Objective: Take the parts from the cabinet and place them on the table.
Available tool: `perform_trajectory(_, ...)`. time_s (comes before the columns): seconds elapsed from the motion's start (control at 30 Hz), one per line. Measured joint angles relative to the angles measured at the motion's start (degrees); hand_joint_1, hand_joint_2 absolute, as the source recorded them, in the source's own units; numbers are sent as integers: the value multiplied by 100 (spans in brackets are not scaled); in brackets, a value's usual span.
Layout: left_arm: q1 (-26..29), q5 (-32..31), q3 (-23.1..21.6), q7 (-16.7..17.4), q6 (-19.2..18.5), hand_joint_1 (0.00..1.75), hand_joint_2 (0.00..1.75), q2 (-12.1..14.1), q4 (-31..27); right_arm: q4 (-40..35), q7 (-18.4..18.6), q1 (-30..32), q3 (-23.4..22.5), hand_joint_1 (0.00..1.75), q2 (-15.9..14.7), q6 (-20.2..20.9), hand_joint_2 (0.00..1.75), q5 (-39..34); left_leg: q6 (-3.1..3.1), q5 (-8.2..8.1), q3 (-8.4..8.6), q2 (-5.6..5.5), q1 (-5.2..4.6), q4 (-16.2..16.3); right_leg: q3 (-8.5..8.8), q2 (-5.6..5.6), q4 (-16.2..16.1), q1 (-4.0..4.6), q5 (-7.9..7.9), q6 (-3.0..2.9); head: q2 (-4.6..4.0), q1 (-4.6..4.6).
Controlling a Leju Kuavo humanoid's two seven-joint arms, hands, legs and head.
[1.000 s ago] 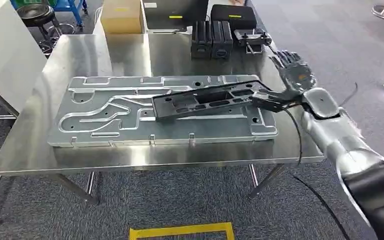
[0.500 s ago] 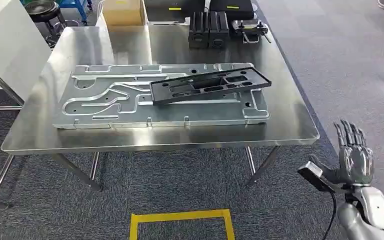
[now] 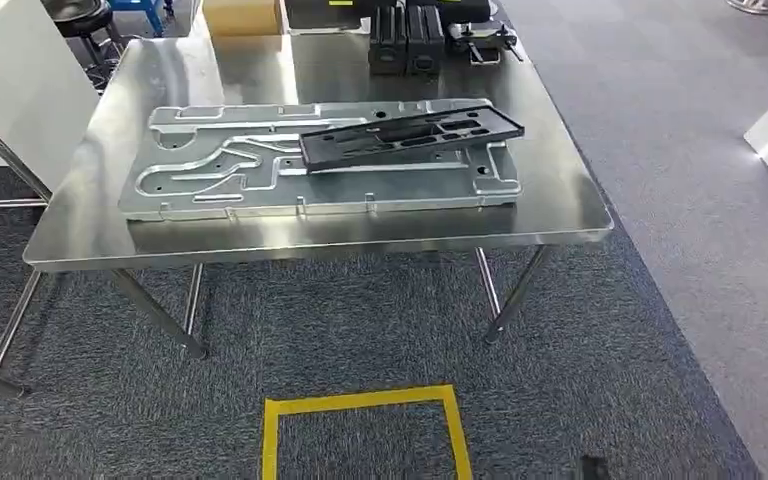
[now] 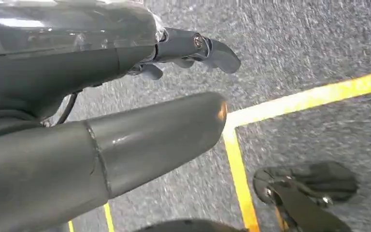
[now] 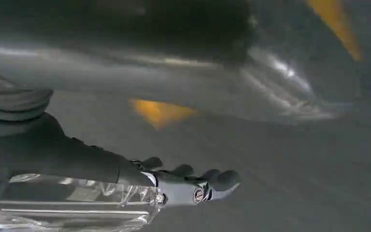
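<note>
The bench (image 3: 560, 215) shows bare steel along its near edge and both side margins, while the large grey plate (image 3: 220, 185) with the black part (image 3: 410, 135) lying on it fills the middle and black boxes (image 3: 405, 45) crowd the far edge.

Frame part (image 3: 410, 134) lying on plate (image 3: 220, 175) at counter (image 3: 560, 215) centre, boxes (image 3: 406, 38) behind, floor marking (image 3: 360, 420) in front.
</note>
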Motion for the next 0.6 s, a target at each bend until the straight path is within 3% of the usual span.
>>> perform_trajectory(0.03, -2, -30, -24, -26, 4, 0, 0, 6, 0, 166, 316, -37, -137, 0, 108, -26, 0, -35, -36, 45, -23, 30, -5, 14, 194, 7, -455, 31, -177, -25, 0, -2)
perform_trajectory(0.13, -18, -72, -59, -35, 11, 0, 0, 33, 0, 572, 694, -61, -385, 0, 376, -97, 0, -46, -161, 258, -35, 64, 44, -69, 54, -2, -404, 112, -28, -143, 0, 0)
perform_trajectory(0.17, -4, -74, -59, -37, 11, 0, 0, 46, 0, 658, 742, -51, -450, 0, 422, -114, 0, -50, -193, 254, -76, 40, 58, -42, -21, -30, -436, 54, 77, -189, 0, 0)
perform_trajectory(0.2, 10, -76, -61, -35, 11, 0, 0, 61, 0, 725, 770, -67, -491, 0, 489, -127, 0, -50, -223, -85, -157, 2, 77, 116, -107, -43, -431, 68, 161, -226, 0, -4)
perform_trajectory(0.27, 49, -76, -83, -35, 6, 0, 0, 81, 0, 841, 797, -106, -590, 0, 552, -134, 0, -52, -246, -945, -323, -5, 83, 904, -292, -34, -424, 80, 310, -277, 0, -2)
perform_trajectory(0.3, 47, -76, -96, -35, 6, 0, 0, 85, 0, 899, 814, -114, -633, 0, 574, -134, 0, -52, -253, -1195, -396, -5, 83, 1337, -392, -38, -416, 91, 383, -280, 0, -4)
perform_trajectory(0.33, 43, -79, -98, -35, 6, 0, 0, 85, 0, 937, 827, -117, -668, 0, 587, -134, 0, -52, -258, -1238, -407, -6, 83, 1693, -503, -51, -394, 102, 459, -279, 0, -2)
perform_trajectory(0.37, 41, -79, -98, -35, 6, 0, 0, 90, 0, 961, 829, -125, -692, 0, 603, -131, 0, -52, -256, -1097, -331, -6, 83, 1830, -629, -54, -354, 103, 524, -271, 0, -2)
perform_trajectory(0.4, 42, -81, -100, -35, 6, 0, 0, 98, 0, 990, 829, -137, -714, 0, 614, -131, 0, -52, -255, -852, -136, -6, 82, 1738, -767, -55, -297, 100, 583, -258, 0, -4)
perform_trajectory(0.43, 42, -83, -105, -35, 6, 0, 0, 109, 0, 1018, 829, -147, -732, 0, 631, -131, 0, -52, -253, -639, 169, -6, 83, 1436, -897, -54, -227, 93, 628, -243, 0, -4)
perform_trajectory(0.47, 33, -81, -107, -35, 11, 0, 0, 120, 0, 1035, 829, -156, -738, 0, 644, -131, 0, -52, -239, -604, 579, -7, 83, 954, -1012, -49, -151, 88, 665, -217, 0, -4)
perform_trajectory(0.5, 9, -83, -113, -35, 11, 0, 0, 125, -2, 1046, 834, -177, -745, 0, 657, -131, 0, -52, -206, -943, 1020, -15, 77, 329, -1093, -47, -65, 90, 704, -189, 0, -4)
perform_trajectory(0.53, -2, -83, -120, -37, 13, 0, 0, 133, -9, 1064, 838, -178, -749, 0, 675, -131, 0, -52, -174, -1089, 1256, -22, 42, -98, -1131, -50, -20, 104, 733, -158, 0, -2)
perform_trajectory(0.6, -5, -96, -135, -41, 15, 0, 0, 133, -9, 1090, 902, -181, -784, 0, 679, -175, 0, -48, -65, -1058, 1152, -23, 27, -35, -1126, -66, -48, 87, 844, -90, 0, -2)
